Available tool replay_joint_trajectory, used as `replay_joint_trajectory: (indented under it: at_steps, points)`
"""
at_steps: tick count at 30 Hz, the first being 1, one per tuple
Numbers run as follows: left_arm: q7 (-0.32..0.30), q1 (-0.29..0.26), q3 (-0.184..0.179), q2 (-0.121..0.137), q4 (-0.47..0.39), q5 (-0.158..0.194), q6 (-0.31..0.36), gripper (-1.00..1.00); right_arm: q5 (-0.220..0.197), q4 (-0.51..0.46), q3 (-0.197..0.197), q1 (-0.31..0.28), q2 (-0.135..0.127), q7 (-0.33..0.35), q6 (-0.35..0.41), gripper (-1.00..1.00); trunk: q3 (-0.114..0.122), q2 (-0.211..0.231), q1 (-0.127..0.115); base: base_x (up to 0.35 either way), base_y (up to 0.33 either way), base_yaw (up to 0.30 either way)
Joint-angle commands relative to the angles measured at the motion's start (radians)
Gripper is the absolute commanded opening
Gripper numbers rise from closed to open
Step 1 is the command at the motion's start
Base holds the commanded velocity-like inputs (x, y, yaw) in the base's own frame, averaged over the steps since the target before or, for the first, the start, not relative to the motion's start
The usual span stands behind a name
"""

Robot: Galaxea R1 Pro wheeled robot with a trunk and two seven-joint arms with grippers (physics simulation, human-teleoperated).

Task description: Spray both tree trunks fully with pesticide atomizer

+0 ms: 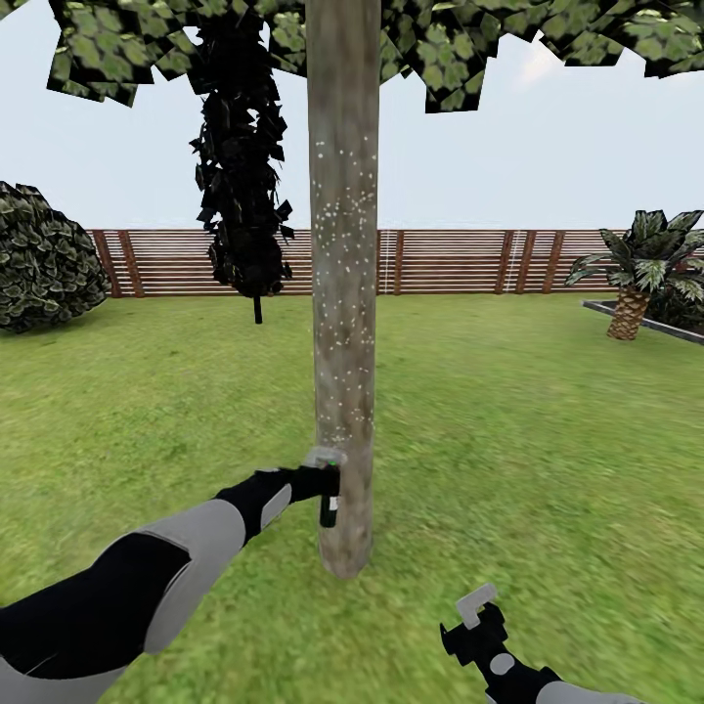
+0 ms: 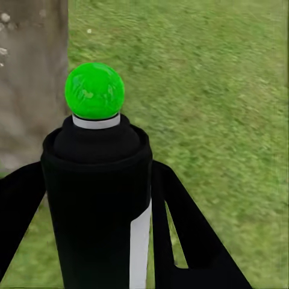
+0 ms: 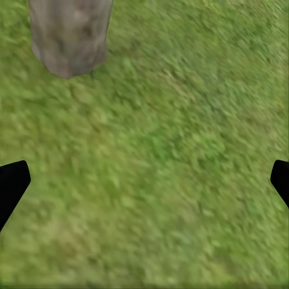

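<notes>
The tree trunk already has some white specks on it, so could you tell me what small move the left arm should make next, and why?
Probably keep spraying while sweeping lower: the left gripper holds the pesticide atomizer beside the tree trunk, and the pesticide specks sit mostly higher up, with the base looking bare.

Hidden and cut-off parts around the sprayed tree

The picture's top edge is cutting off the thick grey-brown mottled tree trunk and its canopy of flat green leaves; the left gripper is hiding part of the small dark pesticide atomizer; the right gripper's black fingertips are running past the wrist picture's sides.
</notes>
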Motion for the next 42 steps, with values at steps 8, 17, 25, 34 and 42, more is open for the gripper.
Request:
replay_joint_trajectory:
  at_steps: [8, 17, 25, 34, 42]
  points:
    - [0.001, 0.026, 0.004, 0.117, 0.0, 0.004, -0.097, -1.0, 0.0, 0.0, -0.001, 0.0, -0.001, 0.0, -0.001, 1.0, 0.0, 0.0, 0.0, 0.0, 0.0, 0.0]
    - [0.0, 0.051, 0.003, 0.126, 0.003, 0.006, -0.167, -1.0, -0.002, -0.002, -0.002, 0.0, -0.005, -0.002, -0.009, 1.0, 0.0, 0.0, 0.0, 0.0, 0.0, 0.0]
    - [0.0, 0.052, 0.004, 0.126, 0.003, 0.006, -0.174, -1.0, -0.006, 0.0, -0.003, 0.0, -0.004, -0.003, -0.008, 1.0, 0.0, 0.0, 0.0, 0.036, 0.207, 0.0]
    - [0.0, 0.052, 0.004, 0.127, 0.003, 0.006, -0.174, -1.0, -0.005, 0.0, -0.002, 0.0, -0.005, -0.003, -0.008, 1.0, 0.0, 0.0, 0.0, 0.004, 0.341, 0.0]
    - [0.0, 0.052, 0.004, 0.126, 0.003, 0.006, -0.174, -1.0, -0.005, 0.0, -0.002, 0.001, -0.005, -0.002, -0.008, 1.0, 0.0, 0.0, 0.0, 0.063, 0.344, -0.108]
